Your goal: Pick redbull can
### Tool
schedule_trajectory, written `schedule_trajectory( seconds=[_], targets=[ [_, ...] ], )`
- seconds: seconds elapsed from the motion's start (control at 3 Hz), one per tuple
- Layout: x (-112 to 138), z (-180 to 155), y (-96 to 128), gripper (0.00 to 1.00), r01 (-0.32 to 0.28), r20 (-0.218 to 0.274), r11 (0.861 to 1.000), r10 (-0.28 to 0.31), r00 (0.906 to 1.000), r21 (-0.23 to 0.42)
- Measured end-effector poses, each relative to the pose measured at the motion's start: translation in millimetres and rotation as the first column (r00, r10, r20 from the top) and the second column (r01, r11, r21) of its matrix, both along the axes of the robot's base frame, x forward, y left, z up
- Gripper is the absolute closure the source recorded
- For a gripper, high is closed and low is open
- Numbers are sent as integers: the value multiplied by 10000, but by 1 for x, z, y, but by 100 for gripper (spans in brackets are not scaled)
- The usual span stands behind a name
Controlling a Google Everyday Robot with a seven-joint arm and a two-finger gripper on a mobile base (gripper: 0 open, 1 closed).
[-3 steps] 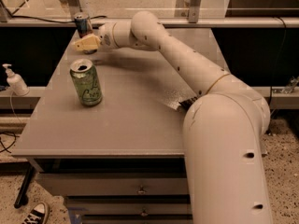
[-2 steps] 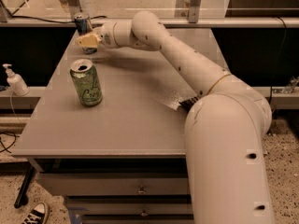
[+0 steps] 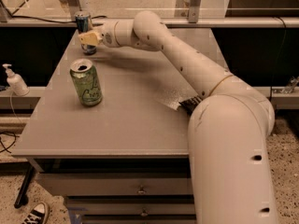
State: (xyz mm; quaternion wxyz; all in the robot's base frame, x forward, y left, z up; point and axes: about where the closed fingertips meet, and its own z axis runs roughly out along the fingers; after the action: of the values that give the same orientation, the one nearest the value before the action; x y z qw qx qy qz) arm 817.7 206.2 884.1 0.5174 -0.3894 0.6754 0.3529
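Observation:
The redbull can (image 3: pixel 83 20), slim, blue and silver with a silver top, stands upright at the far left corner of the grey table (image 3: pixel 135 120). My gripper (image 3: pixel 88 38) reaches in from the right at the end of the long white arm. Its yellowish tip is right at the can's middle and covers part of it. Only the can's top and foot show. I cannot tell whether the gripper touches the can.
A wider green can (image 3: pixel 86 83) with script lettering stands open-topped on the table's left side, nearer to me than the redbull can. A white pump bottle (image 3: pixel 15 80) sits on a ledge left of the table. A rail runs behind the table.
The gripper has moved slightly farther and up along the redbull can. Both cans stand where they were.

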Motion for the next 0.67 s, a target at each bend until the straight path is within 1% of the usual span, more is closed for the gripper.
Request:
schedule_trajectory(
  seconds=[0.33, 0.67],
  targets=[
    [-7, 22, -10, 100, -91, 408, 10000, 90, 9991, 16],
    [-25, 56, -30, 100, -181, 1091, 9998, 188, 9939, -77]
  ],
)
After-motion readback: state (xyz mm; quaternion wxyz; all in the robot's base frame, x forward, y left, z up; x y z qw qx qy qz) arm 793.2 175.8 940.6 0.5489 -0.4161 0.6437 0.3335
